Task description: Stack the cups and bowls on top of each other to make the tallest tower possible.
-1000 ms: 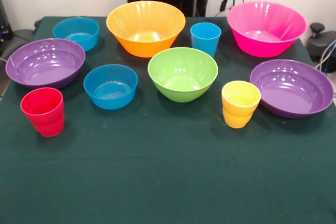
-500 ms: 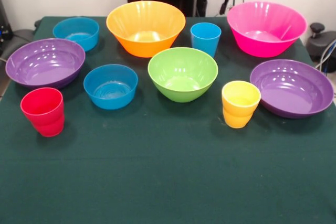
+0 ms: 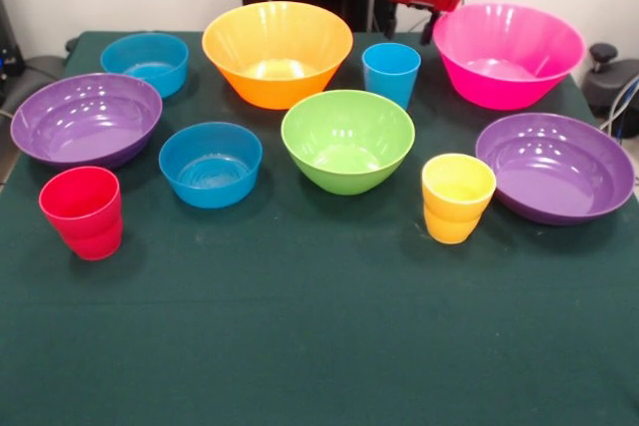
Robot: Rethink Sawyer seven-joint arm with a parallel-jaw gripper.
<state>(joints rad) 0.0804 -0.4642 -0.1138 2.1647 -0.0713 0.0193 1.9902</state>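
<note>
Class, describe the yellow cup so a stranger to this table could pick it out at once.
Start at the lime green bowl mid-table. Between it and the purple bowl beside it stands the yellow cup, upright and apart from both. It alone is yellow, and far narrower than the bowls.

In front of the green bowl [image 3: 347, 140] the table [image 3: 319, 346] lies bare and wide. Behind it, the orange bowl [image 3: 277, 52] and the blue cup [image 3: 390, 73] stand near, leaving only narrow gaps.
</note>
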